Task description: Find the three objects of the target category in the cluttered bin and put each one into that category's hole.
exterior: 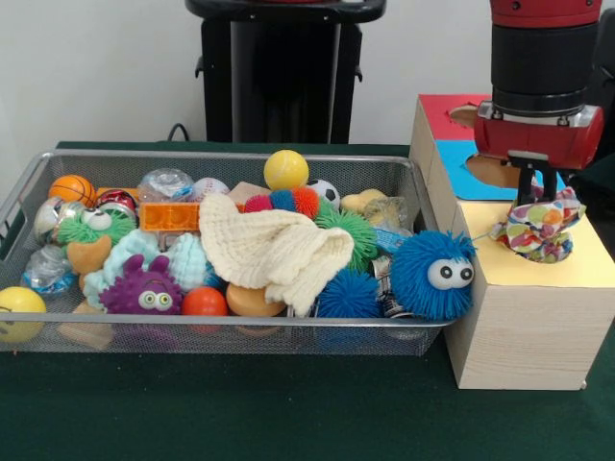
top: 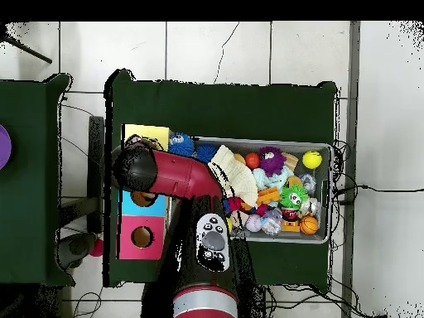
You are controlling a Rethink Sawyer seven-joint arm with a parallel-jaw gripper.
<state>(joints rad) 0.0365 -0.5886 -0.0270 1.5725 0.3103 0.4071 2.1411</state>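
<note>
My gripper [exterior: 536,197] hangs over the yellow-topped wooden box [exterior: 586,264] at the right of the front view. It is shut on a printed cloth piece [exterior: 540,230], white with red, blue, yellow and orange print. The cloth is bunched on the yellow top and covers the hole. The wire mesh bin [exterior: 221,157] lies to the left, full of toys. No other printed cloth piece shows in it. In the overhead view the arm's head [top: 137,168] hides the gripper and the cloth, and only part of the yellow top [top: 147,135] shows.
A cream knitted cloth [exterior: 274,250] and a mint knitted cloth [exterior: 183,259] lie among balls in the bin. A blue fuzzy ball with eyes [exterior: 434,274] sits at the bin's right end against the box. The blue top [exterior: 456,163] and red top [exterior: 442,110] lie behind the yellow one.
</note>
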